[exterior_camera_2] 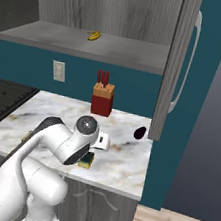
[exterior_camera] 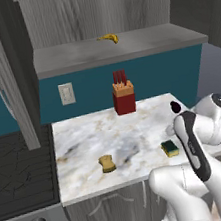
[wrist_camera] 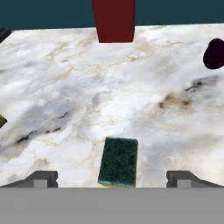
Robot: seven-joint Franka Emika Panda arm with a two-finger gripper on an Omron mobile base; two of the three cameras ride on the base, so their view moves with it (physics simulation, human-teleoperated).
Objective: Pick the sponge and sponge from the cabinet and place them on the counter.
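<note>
The rectangular sponge (wrist_camera: 118,162) with the dark green top lies flat on the marble counter (wrist_camera: 109,100). My gripper (wrist_camera: 113,179) hangs well above it, open, with its fingertips (wrist_camera: 41,178) standing wide apart on either side and not touching it. The same sponge (exterior_camera: 170,147) sits near the counter's front right, partly behind my arm (exterior_camera: 191,143). The tan-yellow sponge (exterior_camera: 107,163) with the pinched waist lies on the counter near its front edge, to the left. The dark grey cabinet (exterior_camera: 118,48) above has its doors open, and its grey shelf holds a banana (exterior_camera: 107,38).
A red knife block (exterior_camera: 123,97) stands at the back of the counter, and a dark purple rounded object (exterior_camera: 175,106) lies to its right. The black stovetop (exterior_camera: 20,167) adjoins the counter on the left. An open cabinet door (exterior_camera_2: 178,62) hangs over the counter's right end.
</note>
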